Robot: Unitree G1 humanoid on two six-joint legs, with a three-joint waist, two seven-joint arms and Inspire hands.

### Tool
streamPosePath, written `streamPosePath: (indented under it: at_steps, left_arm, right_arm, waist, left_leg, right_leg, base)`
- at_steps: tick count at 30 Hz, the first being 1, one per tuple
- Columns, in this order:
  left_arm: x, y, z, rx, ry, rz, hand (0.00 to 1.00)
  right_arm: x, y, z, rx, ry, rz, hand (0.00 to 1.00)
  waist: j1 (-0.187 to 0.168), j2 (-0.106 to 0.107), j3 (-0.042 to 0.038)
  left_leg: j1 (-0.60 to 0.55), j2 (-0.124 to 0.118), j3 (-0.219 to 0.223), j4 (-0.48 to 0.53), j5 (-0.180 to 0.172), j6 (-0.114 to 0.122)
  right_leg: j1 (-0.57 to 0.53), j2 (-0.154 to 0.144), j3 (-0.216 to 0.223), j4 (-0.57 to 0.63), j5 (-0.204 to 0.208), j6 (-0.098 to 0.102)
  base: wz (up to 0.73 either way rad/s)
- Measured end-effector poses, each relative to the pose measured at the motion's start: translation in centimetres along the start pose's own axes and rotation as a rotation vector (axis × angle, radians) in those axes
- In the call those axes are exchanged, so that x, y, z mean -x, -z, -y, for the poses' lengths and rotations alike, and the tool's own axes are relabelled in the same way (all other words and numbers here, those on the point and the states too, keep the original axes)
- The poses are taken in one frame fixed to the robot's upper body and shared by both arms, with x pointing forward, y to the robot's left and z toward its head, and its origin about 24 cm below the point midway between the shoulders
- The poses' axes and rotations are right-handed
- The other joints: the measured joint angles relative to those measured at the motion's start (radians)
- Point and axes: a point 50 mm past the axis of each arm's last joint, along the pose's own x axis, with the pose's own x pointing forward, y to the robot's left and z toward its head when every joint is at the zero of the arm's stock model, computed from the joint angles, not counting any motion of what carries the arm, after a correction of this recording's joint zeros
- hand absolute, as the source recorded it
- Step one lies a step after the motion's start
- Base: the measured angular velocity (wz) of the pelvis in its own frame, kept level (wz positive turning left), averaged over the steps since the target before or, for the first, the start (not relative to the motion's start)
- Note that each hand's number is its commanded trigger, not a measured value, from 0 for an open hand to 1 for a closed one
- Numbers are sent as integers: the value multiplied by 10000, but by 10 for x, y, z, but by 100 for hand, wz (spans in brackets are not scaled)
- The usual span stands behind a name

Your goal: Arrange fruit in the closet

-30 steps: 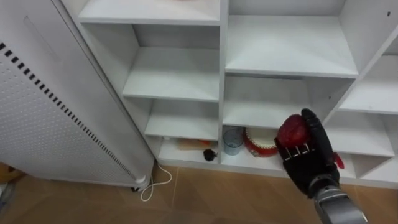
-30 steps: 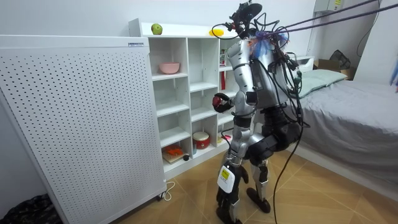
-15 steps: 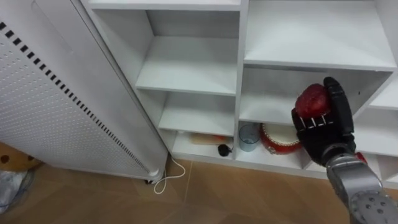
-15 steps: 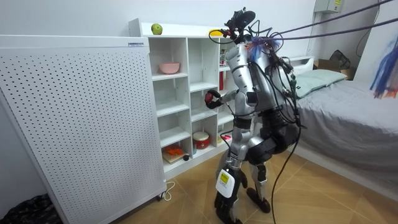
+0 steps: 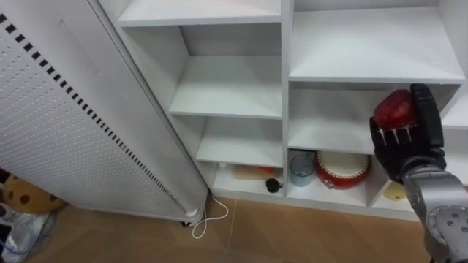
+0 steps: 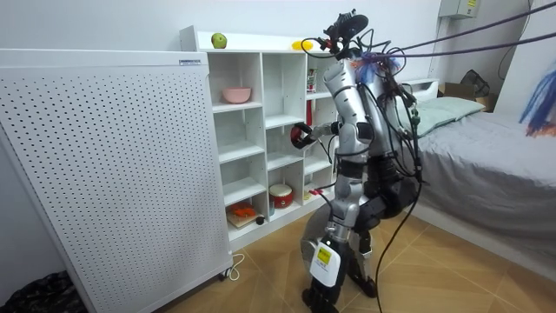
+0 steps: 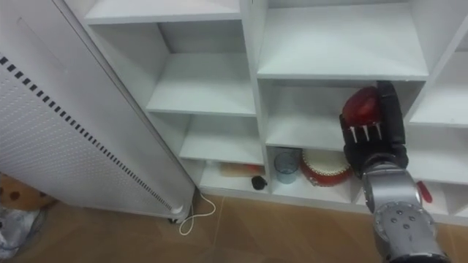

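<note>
Left eye view looks down at the white closet. The right hand is raised before its open compartments, fingers curled round a red fruit. The grip comes from behind, so the fruit faces the shelves and would enter a compartment ahead of the palm; such a full wrap probably keeps a round thing from slipping out on the reach. The fruit is in the air, resting on no board, about level with a bare shelf. Below that shelf is the compartment holding a round red drum and a glass cup. That bare shelf looks the likeliest spot for it. In the room view the robot stands upright close to the closet, beside a white perforated panel. A green apple and a yellow fruit sit on the closet's top, and a pink bowl is in an upper compartment.
</note>
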Motion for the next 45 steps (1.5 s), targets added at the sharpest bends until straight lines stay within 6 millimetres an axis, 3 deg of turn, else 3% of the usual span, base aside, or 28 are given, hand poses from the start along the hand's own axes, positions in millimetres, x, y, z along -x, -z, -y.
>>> streamPosePath:
  at_steps: [6, 13, 36, 45]
  left_arm:
    - [3, -1, 4, -75, 102, 219, 0]
    - [4, -11, 4, -9, -175, 795, 0]
    - [6, -17, 7, -206, -261, 1445, 0]
    - [6, -16, 7, -168, -190, 1402, 0]
  right_arm:
    - [3, -8, -3, -508, 837, 354, 0]
    - [5, -15, -18, -915, 1812, 683, 0]
    - [11, -22, -24, -1296, 2495, 936, 0]
    - [8, -21, -9, -1206, 2863, 864, 0]
  waist:
    - [33, 112, -66]
    - [198, 328, -71]
    - [225, 298, -54]
    - [230, 264, -32]
  left_leg:
    - [-8, -18, -80, 22, 0, 1]
    - [-26, -26, -90, 17, -1, 2]
    - [390, -26, -219, -230, -6, 14]
    - [1028, 74, -221, -462, -24, 35]
  right_leg:
    - [69, 4, -70, -35, 1, 2]
    - [57, -6, -82, -46, -4, 7]
    - [656, 11, -264, -447, -13, 88]
    - [1378, 117, -331, -848, 40, 146]
  base:
    - [1]
    - [0]
    - [0]
    - [0]
